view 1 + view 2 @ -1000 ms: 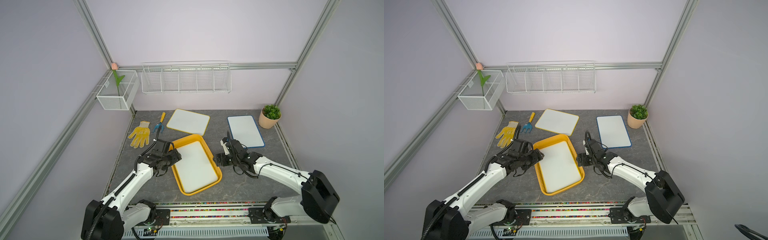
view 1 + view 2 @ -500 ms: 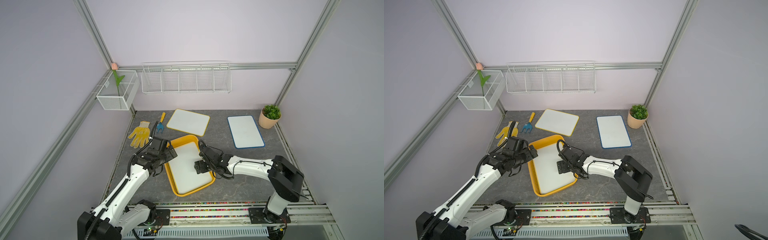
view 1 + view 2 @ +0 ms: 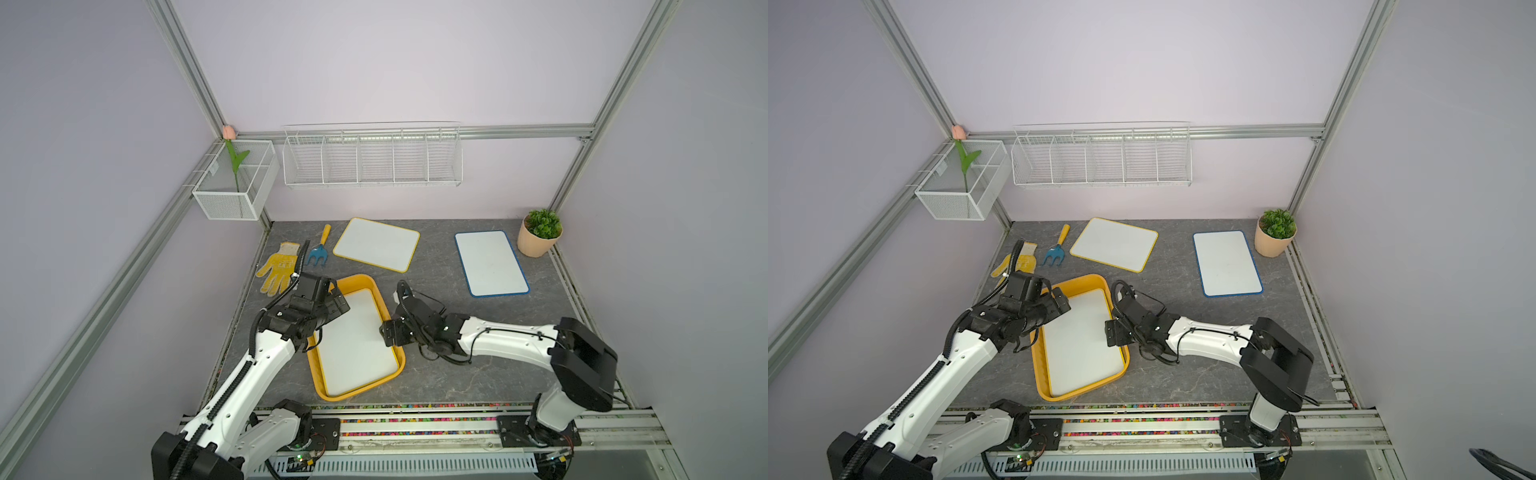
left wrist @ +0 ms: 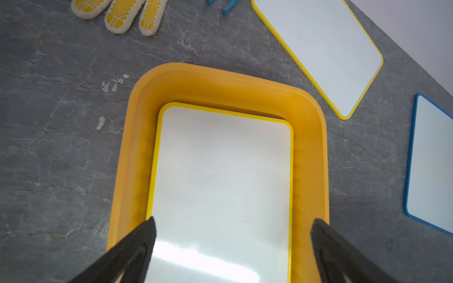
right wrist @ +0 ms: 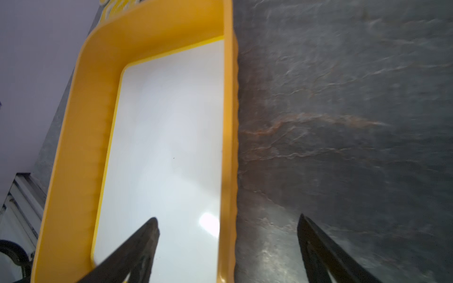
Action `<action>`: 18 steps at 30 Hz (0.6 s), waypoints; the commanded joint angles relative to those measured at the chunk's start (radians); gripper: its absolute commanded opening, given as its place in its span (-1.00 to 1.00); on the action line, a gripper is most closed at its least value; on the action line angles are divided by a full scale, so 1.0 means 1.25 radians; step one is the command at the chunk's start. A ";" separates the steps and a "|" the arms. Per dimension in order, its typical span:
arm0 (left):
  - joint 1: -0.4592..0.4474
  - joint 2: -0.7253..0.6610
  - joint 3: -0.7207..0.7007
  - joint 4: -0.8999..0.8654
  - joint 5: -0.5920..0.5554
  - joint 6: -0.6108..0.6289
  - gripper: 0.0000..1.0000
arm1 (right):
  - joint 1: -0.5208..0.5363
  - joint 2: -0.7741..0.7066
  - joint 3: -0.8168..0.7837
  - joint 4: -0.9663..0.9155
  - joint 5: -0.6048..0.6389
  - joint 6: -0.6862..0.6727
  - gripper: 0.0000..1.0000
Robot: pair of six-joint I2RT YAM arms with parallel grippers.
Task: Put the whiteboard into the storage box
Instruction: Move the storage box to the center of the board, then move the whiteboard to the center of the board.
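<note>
Shifted leftward since 1 second ago, the box (image 3: 357, 390) is seen at the front of the table (image 3: 457, 374), with 1 whiteboard (image 3: 357, 345) laid flat inside it. The left gripper (image 4: 234, 219) is spread wide above the box's far left corner, nothing held. The right gripper (image 5: 226, 216) is spread wide astride the box's right wall, nothing held

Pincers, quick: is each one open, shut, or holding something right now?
Left pincer: open, holding nothing, over the whiteboard lying in the storage box.
Right pincer: open, holding nothing, astride the storage box's side wall.
</note>
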 commanded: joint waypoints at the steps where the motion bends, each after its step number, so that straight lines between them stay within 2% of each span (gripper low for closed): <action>1: -0.070 0.036 0.011 0.047 0.005 -0.022 0.99 | -0.061 -0.078 -0.040 -0.061 0.062 -0.021 0.79; 6: -0.175 0.160 0.070 0.083 -0.001 -0.042 0.99 | -0.187 -0.200 -0.120 -0.099 0.031 -0.060 0.79; 9: -0.191 0.220 0.098 0.067 0.027 -0.046 0.99 | -0.199 -0.240 -0.135 -0.127 0.026 -0.079 0.79; 14: -0.192 0.259 0.103 0.091 0.030 -0.036 0.98 | -0.218 -0.281 -0.176 -0.140 0.040 -0.072 0.79; 18: -0.192 0.296 0.141 0.123 0.073 -0.006 0.99 | -0.294 -0.319 -0.193 -0.160 0.019 -0.083 0.79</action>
